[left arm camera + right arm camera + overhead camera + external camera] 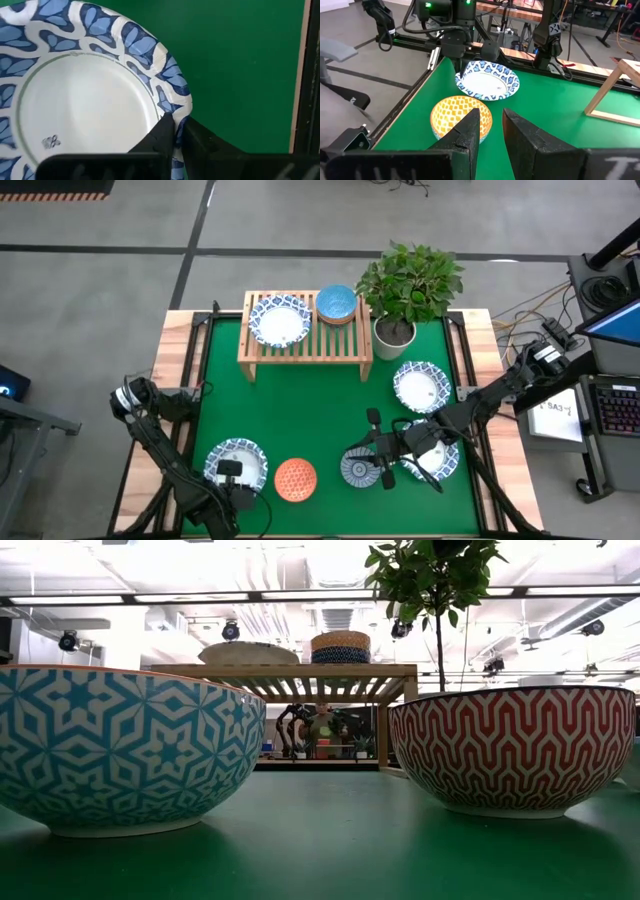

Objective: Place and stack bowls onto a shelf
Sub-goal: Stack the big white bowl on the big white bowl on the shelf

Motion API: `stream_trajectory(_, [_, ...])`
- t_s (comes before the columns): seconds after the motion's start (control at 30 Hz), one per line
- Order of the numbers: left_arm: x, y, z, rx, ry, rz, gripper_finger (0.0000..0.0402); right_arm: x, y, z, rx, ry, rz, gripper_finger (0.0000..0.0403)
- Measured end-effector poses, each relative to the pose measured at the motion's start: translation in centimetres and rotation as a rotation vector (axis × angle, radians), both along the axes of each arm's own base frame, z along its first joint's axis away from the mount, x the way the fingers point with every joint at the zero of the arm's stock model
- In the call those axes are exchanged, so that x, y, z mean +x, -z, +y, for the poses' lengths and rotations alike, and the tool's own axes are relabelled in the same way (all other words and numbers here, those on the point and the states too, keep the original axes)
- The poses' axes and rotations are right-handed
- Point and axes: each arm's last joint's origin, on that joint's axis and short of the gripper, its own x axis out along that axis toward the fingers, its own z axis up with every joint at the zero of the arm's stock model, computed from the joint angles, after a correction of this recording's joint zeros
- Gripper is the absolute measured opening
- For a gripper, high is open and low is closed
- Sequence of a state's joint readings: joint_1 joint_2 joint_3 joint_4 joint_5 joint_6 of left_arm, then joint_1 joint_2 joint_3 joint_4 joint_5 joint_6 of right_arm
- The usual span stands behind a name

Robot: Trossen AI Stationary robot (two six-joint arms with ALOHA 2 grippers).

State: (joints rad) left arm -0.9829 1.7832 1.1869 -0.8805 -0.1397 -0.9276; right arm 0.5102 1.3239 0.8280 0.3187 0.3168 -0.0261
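White-and-blue bowl [75, 95] at the worktop's near left looks thin, light, a little flexible; my left tool [176, 131] pinches its rim, narrow. Right tool [491, 131] hangs parted nearby, empty.

We see bright, even light from above — in the low view the ceiling strip lights [200, 597] burn nearly white across the top of the frame. Shadows are soft: a dim patch lies under the two near bowls at the bottom of that view. Those bowls look crisp while the shelf [300, 670] behind reads no clearer. In the left wrist view the fingers [165, 137] at the bottom are blurred — the green mat [240, 60] shows no glare.
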Motion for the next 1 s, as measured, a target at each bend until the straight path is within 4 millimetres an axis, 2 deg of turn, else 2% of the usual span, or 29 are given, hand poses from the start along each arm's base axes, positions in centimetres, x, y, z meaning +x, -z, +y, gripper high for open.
stream_trajectory(0.2, [-0.1, -2.6, 0.2, 0.054, 0.071, 0.021, 0.0001, 0.0, 0.1, 0.0, 0.01, 0.004, 0.011, 0.0077])
stream_trajectory(0.57, [0.4, -11.0, 1.6, 0.172, 0.193, -0.208, 0.0, 0.0, 0.1, 0.0, 0.01, 0.004, 0.01, 0.0072])
stream_trajectory(0.8, [0.7, -17.1, 4.4, 0.3, 0.238, -0.372, 0.0, 0.0, 0.1, 0.0, 0.01, 0.003, 0.01, 0.0069])
stream_trajectory(1.0, [1.5, -20.0, 8.5, 0.399, 0.277, -0.433, 0.0, 0.0, 0.1, 0.0, 0.01, 0.003, 0.01, 0.0068])
